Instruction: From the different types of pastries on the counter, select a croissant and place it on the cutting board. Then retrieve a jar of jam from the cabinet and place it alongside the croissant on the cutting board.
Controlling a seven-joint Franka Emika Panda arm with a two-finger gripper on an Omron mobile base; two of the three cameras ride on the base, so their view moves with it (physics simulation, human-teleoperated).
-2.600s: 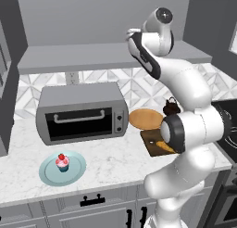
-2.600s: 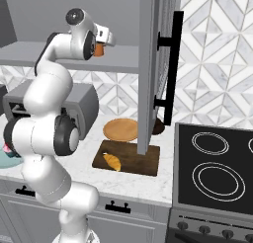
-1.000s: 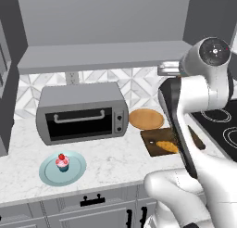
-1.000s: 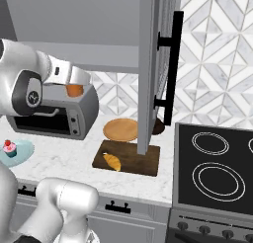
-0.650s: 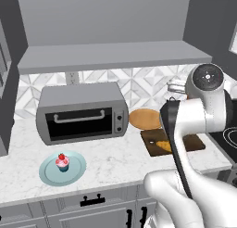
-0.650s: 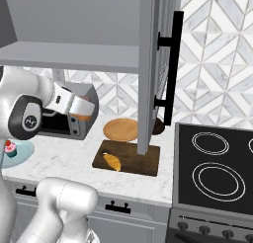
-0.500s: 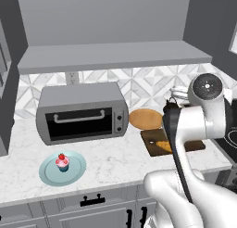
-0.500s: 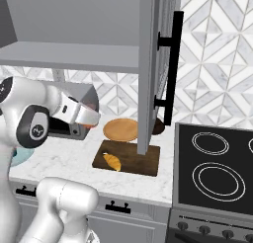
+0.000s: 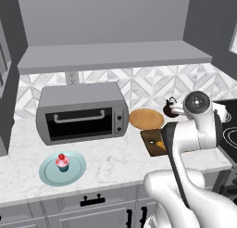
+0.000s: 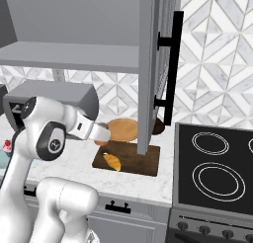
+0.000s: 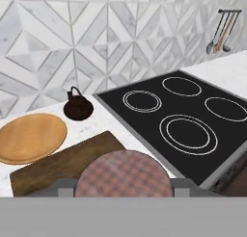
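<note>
Gripping the jar of jam point(image 11: 123, 173) between the gripper point(image 10: 103, 135) jaws, closed against its sides, with the checked lid facing the hand camera and hiding the fingertips. Hanging just above the near left part of the cutting board point(image 10: 143, 161), low over the counter point(image 9: 115, 160). Lying on the board just below and to the right of the jaws in the right base view: the croissant point(image 10: 112, 161), apart from the jar. Sitting just beyond the jaws, touching the board's far edge: the round tan plate point(image 11: 30, 136). Standing farther off past the plate, against the tiled wall: the black kettle point(image 11: 77, 106). Spreading out ahead of the jaws in the hand view: the black stovetop point(image 11: 183, 120) with its four rings. Resting well apart from the jaws, in front of the toaster oven point(image 9: 82, 113): the pink cupcake point(image 9: 62, 162) on its light-blue plate point(image 9: 76, 169). Hanging overhead: the cabinet point(image 9: 115, 58), with its open door point(image 10: 157, 64) dropping just right of the jaws.
</note>
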